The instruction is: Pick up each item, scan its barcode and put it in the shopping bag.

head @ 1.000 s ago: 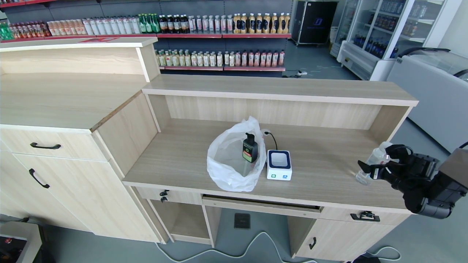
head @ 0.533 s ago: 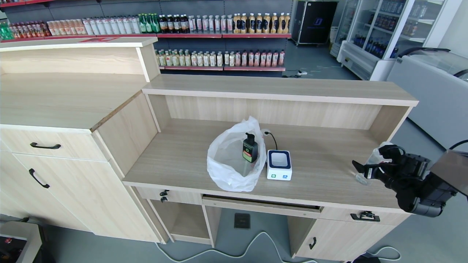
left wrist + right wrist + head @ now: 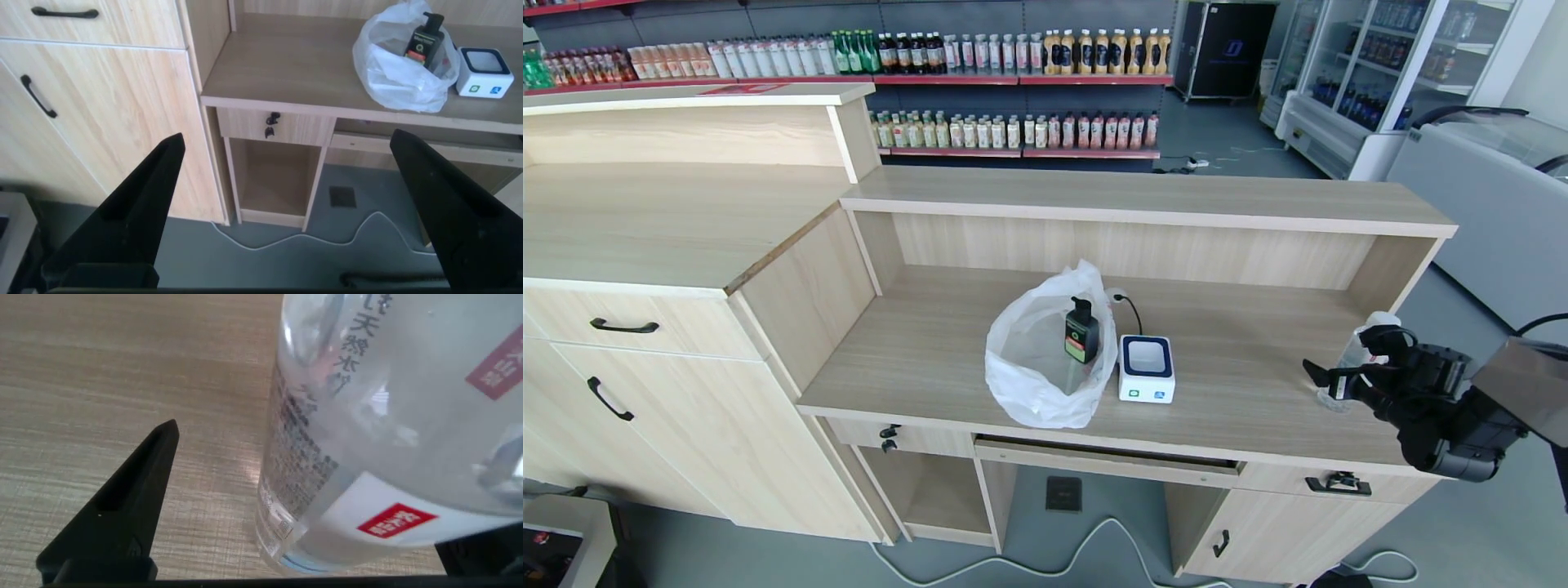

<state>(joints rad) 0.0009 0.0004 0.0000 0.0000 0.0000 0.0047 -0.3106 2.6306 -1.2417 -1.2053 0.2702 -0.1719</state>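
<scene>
Counter's (image 3: 1241, 359) white plastic bag (image 3: 1029, 371) is holding a dark pump bottle (image 3: 1081, 335); released right hand (image 3: 1339, 367) is straddling an unscanned clear plastic bottle (image 3: 1352, 354).

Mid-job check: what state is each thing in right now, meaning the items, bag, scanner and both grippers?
right gripper: open, around the water bottle.
water bottle: upright on the counter, not yet lifted.
left gripper: open, holding nothing.
shopping bag: mouth open, standing on the counter.
pump bottle: upright inside the shopping bag.
scanner: window up, on the counter beside the shopping bag.
</scene>
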